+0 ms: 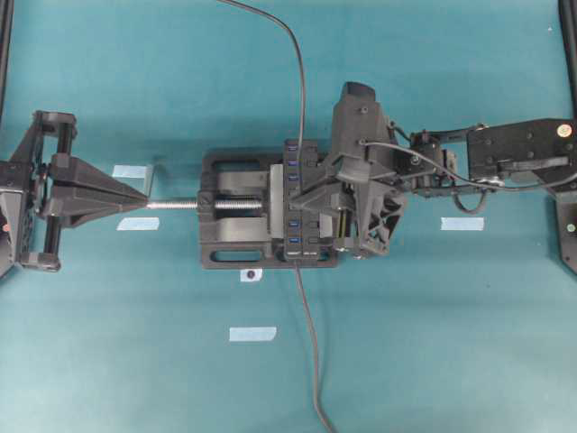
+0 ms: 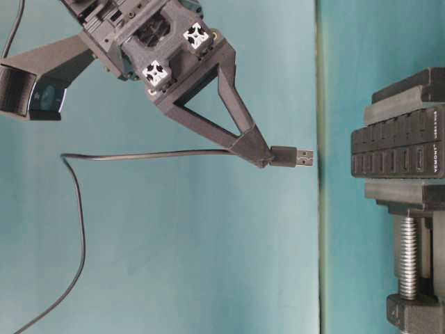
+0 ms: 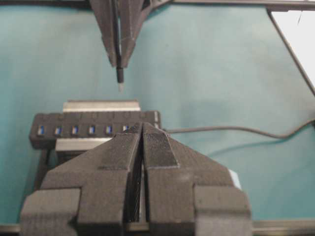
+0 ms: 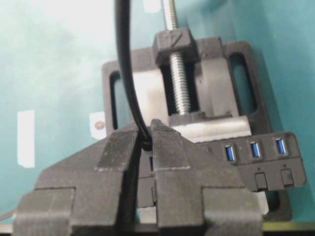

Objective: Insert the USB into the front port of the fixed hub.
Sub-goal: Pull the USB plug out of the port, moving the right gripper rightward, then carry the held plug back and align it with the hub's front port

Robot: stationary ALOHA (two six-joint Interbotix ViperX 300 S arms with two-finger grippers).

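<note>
The right gripper [image 2: 268, 156], clamped on the light, rigid black USB plug [image 2: 292, 156] by its housing, hovers above the long black blue-ported hub [image 1: 294, 200]; its limp cable [image 2: 139, 154] trails, and the left gripper [image 1: 135, 195] rests shut, empty.

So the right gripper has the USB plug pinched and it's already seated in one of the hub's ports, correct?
Not quite. The right gripper does have the USB plug pinched, but the plug is not seated: the table-level view shows open space between its metal tip and the hub, which sits clamped in the vise.
</note>
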